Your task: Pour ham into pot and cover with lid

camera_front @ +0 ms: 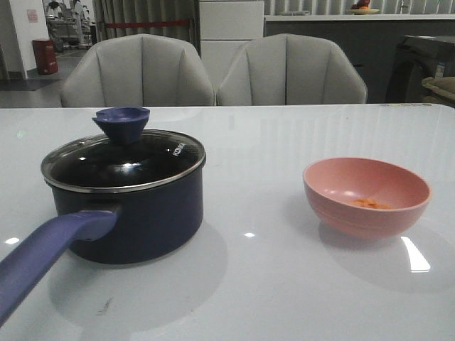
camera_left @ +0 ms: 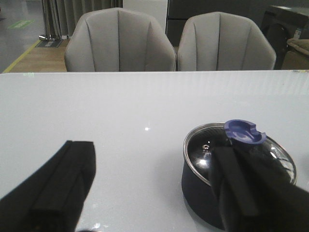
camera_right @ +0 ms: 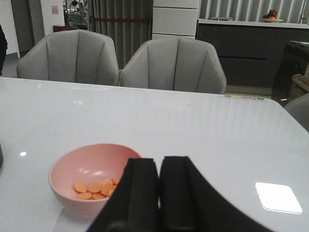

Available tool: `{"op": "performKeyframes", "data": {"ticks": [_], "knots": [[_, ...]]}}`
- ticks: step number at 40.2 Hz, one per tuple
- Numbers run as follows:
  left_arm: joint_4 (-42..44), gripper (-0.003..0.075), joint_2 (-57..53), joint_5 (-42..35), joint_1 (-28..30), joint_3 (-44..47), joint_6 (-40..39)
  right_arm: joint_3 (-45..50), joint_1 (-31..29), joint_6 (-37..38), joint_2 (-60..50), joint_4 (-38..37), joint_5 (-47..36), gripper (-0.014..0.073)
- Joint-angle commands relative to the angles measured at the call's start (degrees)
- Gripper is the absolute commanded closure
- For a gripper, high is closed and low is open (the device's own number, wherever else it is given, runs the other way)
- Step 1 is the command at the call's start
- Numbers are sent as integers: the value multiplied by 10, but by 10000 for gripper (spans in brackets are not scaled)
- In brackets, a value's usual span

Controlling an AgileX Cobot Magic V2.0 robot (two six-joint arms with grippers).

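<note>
The left tool (camera_left: 149, 193) is wide open. Its two black fingers (camera_left: 63, 183) stand far apart, one at 8 o'clock and the other at 4 o'clock in its own wrist view. The right tool (camera_right: 159, 193) is closed. Its two black fingers (camera_right: 140, 188) press side by side, pointing to 12 o'clock. Neither arm shows in the front view.

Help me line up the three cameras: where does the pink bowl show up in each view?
Front view: the pink bowl sits right of centre on the table, ham inside.
Left wrist view: not in it; only the pot and lid show.
Right wrist view: the bowl is partly behind the right gripper.
Shared landmark: the two grey chairs.
</note>
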Motion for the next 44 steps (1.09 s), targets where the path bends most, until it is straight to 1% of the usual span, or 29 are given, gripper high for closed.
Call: {"op": "performKeyframes", "data": {"ticks": [1, 5, 14, 20, 25, 30, 34, 39, 44], "knots": [[-7, 103, 38, 0, -2, -45, -6, 6, -3, -6, -11, -1, -43, 433], [-7, 65, 85, 52, -2, -85, -6, 6, -3, -6, -11, -1, -43, 433], [-16, 72, 220, 152, -2, -175, -7, 6, -3, -6, -11, -1, -43, 433], [-23, 73, 326, 236, -2, -263, -18, 6, -3, -6, -11, -1, -43, 433], [-23, 73, 409, 286, -2, -331, -32, 6, -3, -6, -11, -1, -43, 433], [-23, 73, 482, 318, -2, -387, -44, 6, -3, -6, -11, -1, -43, 433], [-25, 73, 527, 326, -9, -428, -61, 6, -3, -6, -11, -1, -43, 433], [-22, 73, 571, 327, -39, -467, -82, 6, -3, -6, -11, -1, -43, 433], [23, 73, 622, 331, -93, -507, -129, 6, -3, -6, -11, -1, -43, 433]]}}
